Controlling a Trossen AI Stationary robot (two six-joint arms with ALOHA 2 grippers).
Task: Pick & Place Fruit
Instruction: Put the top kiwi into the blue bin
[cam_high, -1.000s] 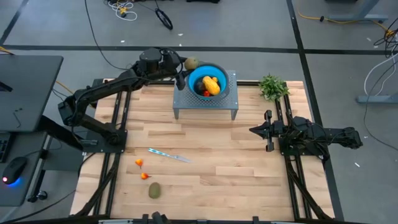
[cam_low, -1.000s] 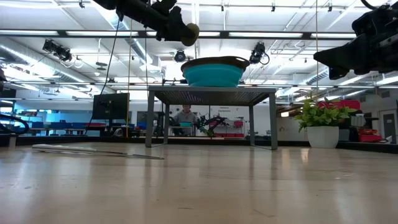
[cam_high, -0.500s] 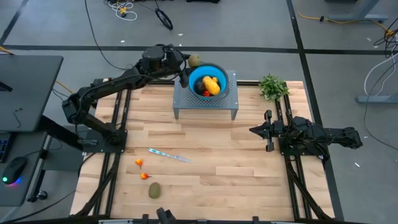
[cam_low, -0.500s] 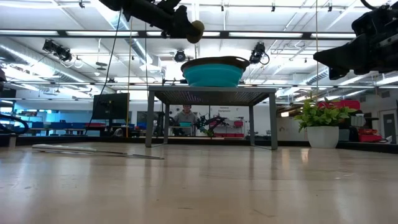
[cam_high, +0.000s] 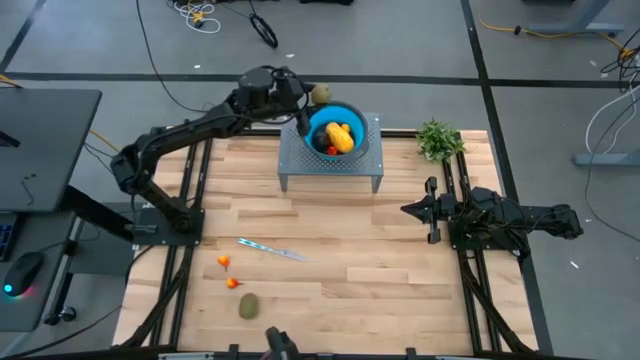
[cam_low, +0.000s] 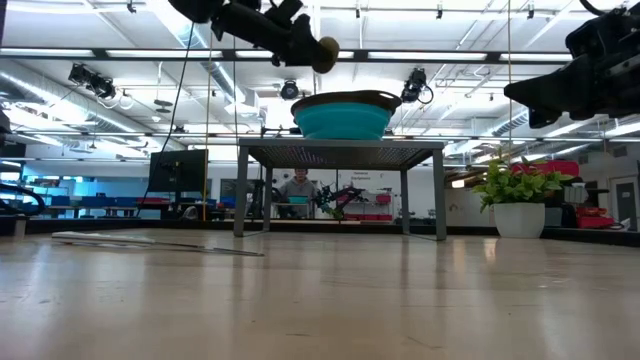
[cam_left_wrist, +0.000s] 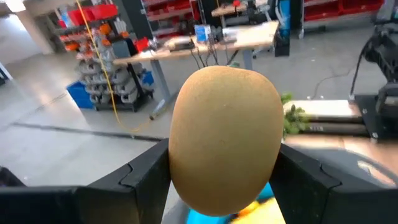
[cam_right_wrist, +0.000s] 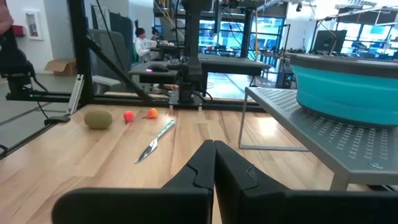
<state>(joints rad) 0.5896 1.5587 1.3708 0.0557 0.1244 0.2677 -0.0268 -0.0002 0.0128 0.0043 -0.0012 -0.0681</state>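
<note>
Brown kiwi (cam_high: 321, 94) clamped in left fingers (cam_high: 303, 102) at blue bowl (cam_high: 352, 113) rim, right fingers (cam_high: 430, 210) closed, empty.

The surface (cam_high: 330, 240) looks like pale, jointed wooden planks with a smooth satin finish that gives a soft sheen in the low view. The stand (cam_high: 330, 175) looks like grey perforated metal, matt. The bowl (cam_low: 345, 118) on it seems smooth blue plastic with a dark rim. The kiwi (cam_left_wrist: 225, 140) in the left pincer (cam_high: 312, 105) has a dull, finely fuzzy brown skin. The fingers (cam_right_wrist: 186, 177) of the right pincer (cam_right_wrist: 213, 163) look like matt black plastic. The knife (cam_right_wrist: 153, 141) looks shiny.
</note>
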